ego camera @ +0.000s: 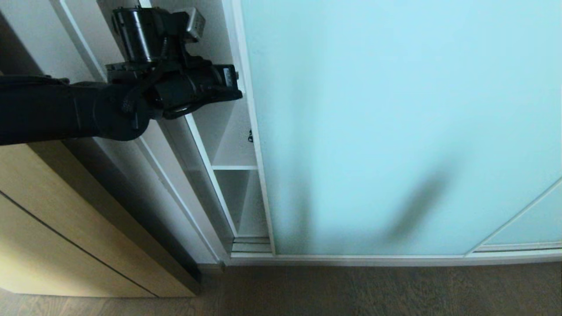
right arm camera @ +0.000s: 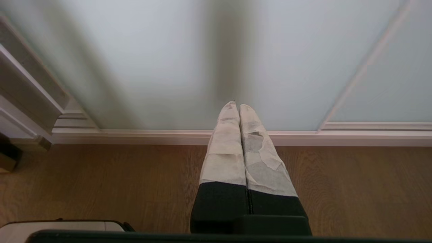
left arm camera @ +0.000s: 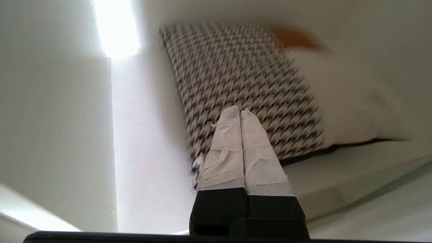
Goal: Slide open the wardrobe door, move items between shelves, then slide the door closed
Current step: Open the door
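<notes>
Frosted aqua sliding wardrobe door (ego camera: 395,131) sat only a crack open, so the left gripper (ego camera: 235,83) poked in with jaws pressed together, probably to shove its edge. Patchwork cushion (left arm camera: 243,87) lay on a white shelf (left arm camera: 337,182) inside; right gripper (right arm camera: 235,105), also closed, hung well above the floor (right arm camera: 101,185).

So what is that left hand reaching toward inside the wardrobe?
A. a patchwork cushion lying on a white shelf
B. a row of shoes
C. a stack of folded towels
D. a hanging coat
A: the left wrist view shows the left hand, fingers pressed together, pointing at a cushion with a black-and-white houndstooth patch, lying on a white shelf.
</notes>
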`<state>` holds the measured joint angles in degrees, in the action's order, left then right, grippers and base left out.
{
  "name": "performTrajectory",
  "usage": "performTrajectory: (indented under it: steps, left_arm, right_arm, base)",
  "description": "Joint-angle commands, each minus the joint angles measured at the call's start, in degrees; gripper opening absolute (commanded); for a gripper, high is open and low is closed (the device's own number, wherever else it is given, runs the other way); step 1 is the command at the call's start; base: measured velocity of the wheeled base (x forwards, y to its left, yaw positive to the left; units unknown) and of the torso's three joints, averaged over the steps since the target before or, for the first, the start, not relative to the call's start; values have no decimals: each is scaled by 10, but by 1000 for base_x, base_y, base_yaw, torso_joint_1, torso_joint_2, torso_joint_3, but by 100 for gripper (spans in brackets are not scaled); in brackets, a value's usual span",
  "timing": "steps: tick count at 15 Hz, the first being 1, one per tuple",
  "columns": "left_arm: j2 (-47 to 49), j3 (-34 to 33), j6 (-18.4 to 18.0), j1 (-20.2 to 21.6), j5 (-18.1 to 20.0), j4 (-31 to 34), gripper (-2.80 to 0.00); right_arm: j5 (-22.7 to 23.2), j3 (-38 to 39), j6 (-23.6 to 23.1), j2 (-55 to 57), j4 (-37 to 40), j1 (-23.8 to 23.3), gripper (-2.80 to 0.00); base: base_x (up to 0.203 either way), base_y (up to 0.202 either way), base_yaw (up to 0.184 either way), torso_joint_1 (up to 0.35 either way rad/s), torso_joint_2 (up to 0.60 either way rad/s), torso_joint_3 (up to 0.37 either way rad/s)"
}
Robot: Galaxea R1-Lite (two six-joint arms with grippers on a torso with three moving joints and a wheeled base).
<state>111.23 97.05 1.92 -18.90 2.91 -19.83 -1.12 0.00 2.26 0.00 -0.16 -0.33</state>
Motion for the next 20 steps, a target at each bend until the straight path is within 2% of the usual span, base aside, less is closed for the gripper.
performTrajectory:
  steps: [1, 12, 17, 20]
  left_arm:
    - [17, 20, -2, -21, 3, 2, -280]
    - [71, 29, 0, -134, -2, -25, -280]
    - [103, 40, -3, -167, -5, -44, -280]
    - [129, 71, -3, -185, -5, -44, -280]
  right_arm:
    - [0, 0, 0, 1, 0, 0, -280]
    - [0, 0, 0, 1, 0, 0, -280]
    - [0, 0, 0, 1, 0, 0, -280]
    - [0, 0, 0, 1, 0, 0, -280]
  base:
    - [0, 0, 0, 0, 0, 0]
    - [0, 0, 0, 0, 0, 0]
    - [0, 0, 0, 0, 0, 0]
    - [0, 0, 0, 0, 0, 0]
